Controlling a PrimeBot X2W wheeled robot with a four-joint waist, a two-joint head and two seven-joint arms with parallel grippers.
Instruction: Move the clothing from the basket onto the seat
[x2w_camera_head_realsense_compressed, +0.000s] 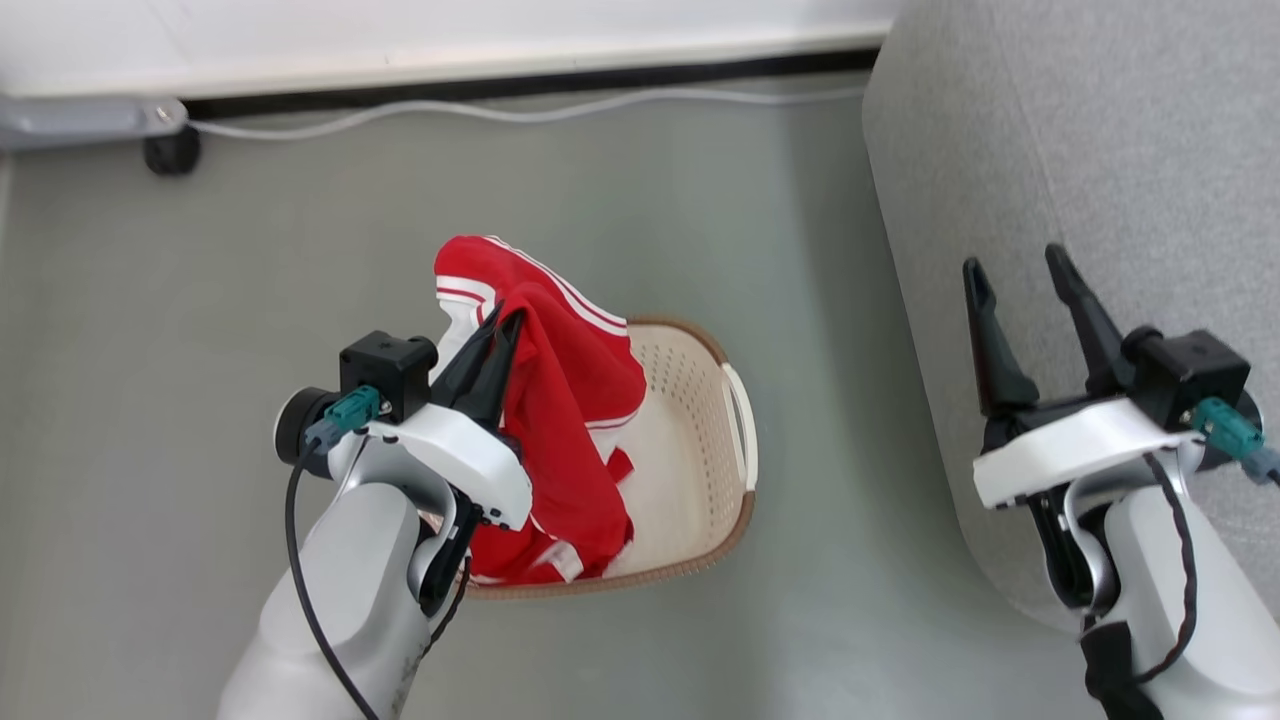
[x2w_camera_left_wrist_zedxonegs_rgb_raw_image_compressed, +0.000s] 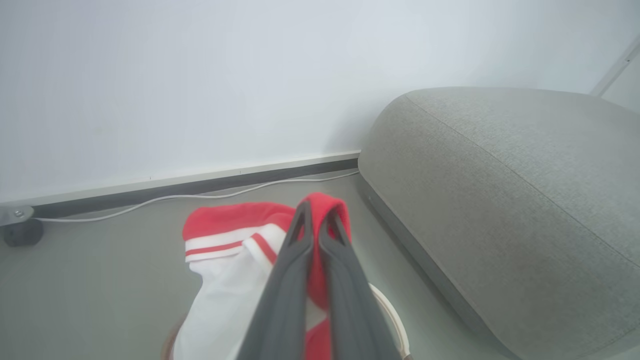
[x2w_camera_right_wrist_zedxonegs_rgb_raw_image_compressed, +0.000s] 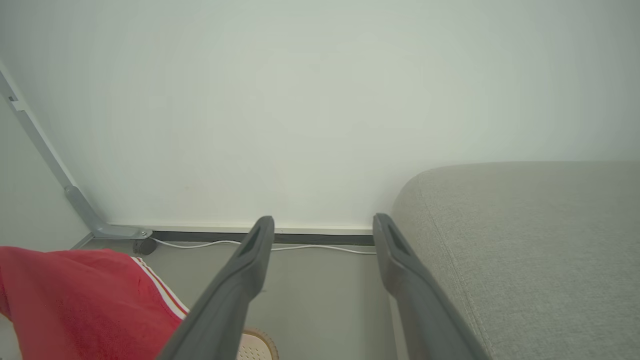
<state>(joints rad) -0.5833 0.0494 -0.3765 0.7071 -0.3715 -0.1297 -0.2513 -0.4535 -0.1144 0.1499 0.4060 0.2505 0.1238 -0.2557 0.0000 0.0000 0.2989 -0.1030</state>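
The left claw (x2w_camera_head_realsense_compressed: 503, 332) pinched the red striped clothing (x2w_camera_head_realsense_compressed: 570, 400), its tail trailing into the basket (x2w_camera_head_realsense_compressed: 742, 415). It seemed best to lift until the fabric cleared the rim, then swing to three o'clock onto the grey sofa (x2w_camera_head_realsense_compressed: 1080, 150). The right claw (x2w_camera_head_realsense_compressed: 1018, 265) stood spread and empty.

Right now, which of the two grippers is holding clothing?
The left gripper: it is shut on the red clothing, which hangs over the basket. The right gripper stands open and empty beside the seat.
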